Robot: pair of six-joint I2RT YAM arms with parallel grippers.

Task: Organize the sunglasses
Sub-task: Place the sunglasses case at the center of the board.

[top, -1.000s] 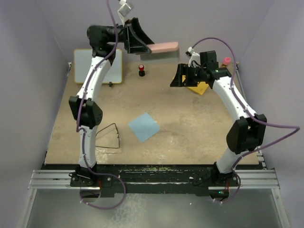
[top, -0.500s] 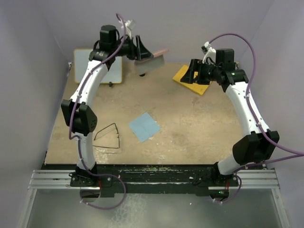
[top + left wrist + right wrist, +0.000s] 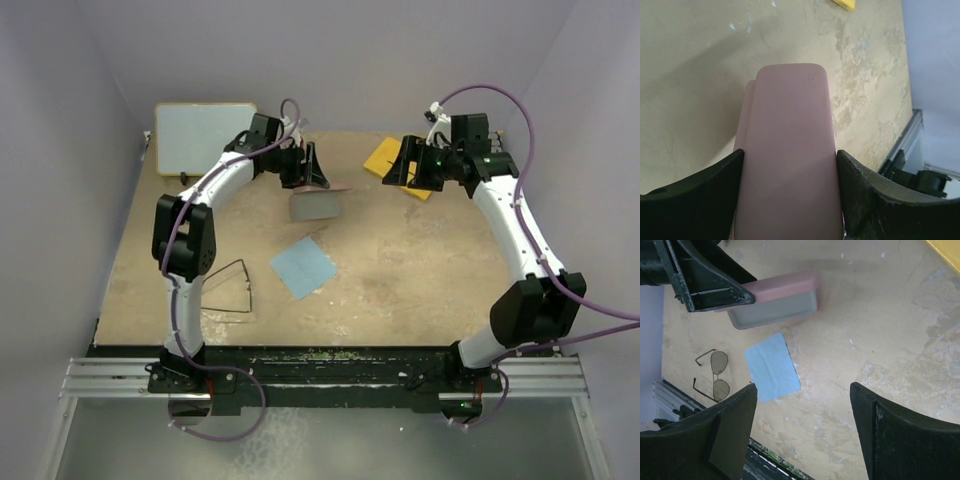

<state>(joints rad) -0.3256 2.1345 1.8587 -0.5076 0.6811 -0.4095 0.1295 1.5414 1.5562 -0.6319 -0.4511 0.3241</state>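
The sunglasses (image 3: 228, 288) lie on the table at the near left, temple arms unfolded; they also show in the right wrist view (image 3: 715, 375). My left gripper (image 3: 311, 172) is shut on the pinkish-brown case (image 3: 316, 203), gripping its pink side (image 3: 790, 125) between both fingers. The case (image 3: 777, 302) hangs open, grey inside showing, low over the table's middle back; whether it touches the table I cannot tell. My right gripper (image 3: 398, 166) hovers open and empty at the back right, its jaws (image 3: 802, 390) wide apart. A light blue cloth (image 3: 302, 266) lies between the case and the sunglasses.
A yellow flat object (image 3: 388, 158) lies under the right gripper at the back. A white board (image 3: 205, 138) rests at the back left corner. Purple walls close in three sides. The table's front edge runs along a black rail (image 3: 320, 358).
My left arm has swung down from high at the back and brought the case low over the table's middle. The right gripper has shifted slightly right.
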